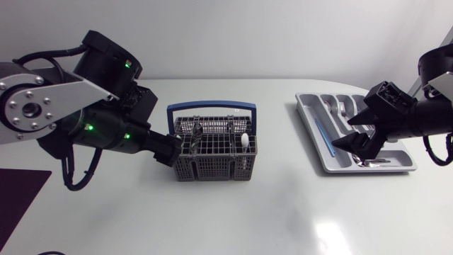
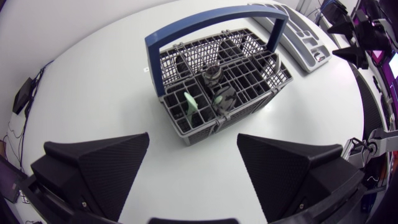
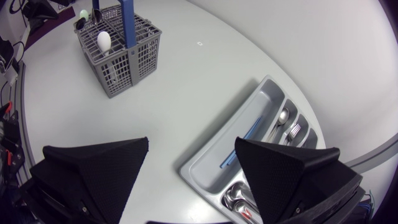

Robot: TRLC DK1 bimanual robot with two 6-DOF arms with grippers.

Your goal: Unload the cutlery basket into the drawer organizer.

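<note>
Cutlery basket (image 1: 212, 168): grey plastic lattice, square cells, blue hoop handle (image 1: 212, 106), stood upright mid-table. White rounded utensil end (image 1: 243, 142) and dark pieces stuck up from its compartments. Drawer organizer (image 3: 214, 152): grey tray, well apart, at table's right side. It held thin blue stick (image 3: 239, 144) in long slot and metal cutlery (image 3: 293, 130) in others.

Left gripper (image 2: 193, 137): fingers spread apart, nothing between, just beside basket's left wall.

Right gripper (image 3: 191, 142): fingers apart, empty, over organizer's near end.
</note>
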